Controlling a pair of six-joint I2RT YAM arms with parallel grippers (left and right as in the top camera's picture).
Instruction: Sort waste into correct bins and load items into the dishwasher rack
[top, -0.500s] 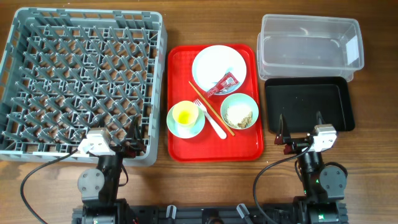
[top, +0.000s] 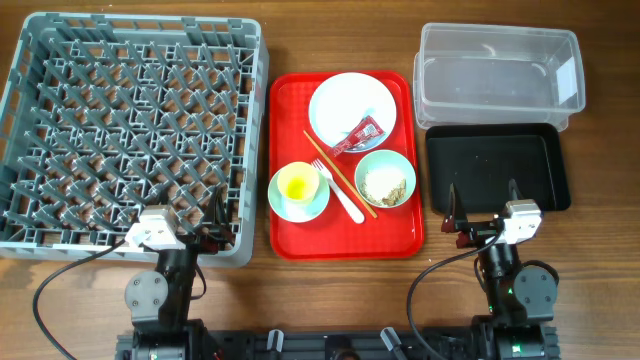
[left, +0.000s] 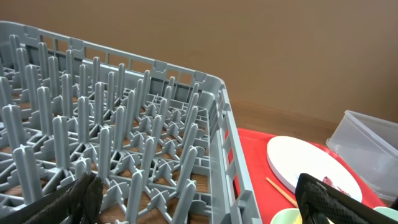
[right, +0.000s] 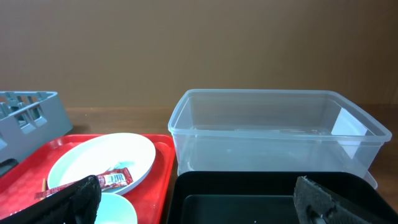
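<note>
The left tool (top: 218, 222) and right tool (top: 483, 200) stand open and empty. The sauce packet (top: 360, 133) lies across the plate (top: 345, 100) edge. A low pinch could catch the plate and tip it.

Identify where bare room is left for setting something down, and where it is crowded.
Bare table lies along the near edge, before the red tray. The black tray and clear tub are empty. Dishes crowd the red tray.

Red sauce packet (top: 358, 133) on pale plate (top: 345, 100), yellow cup (top: 297, 182) in saucer-bowl (top: 318, 205)
</note>
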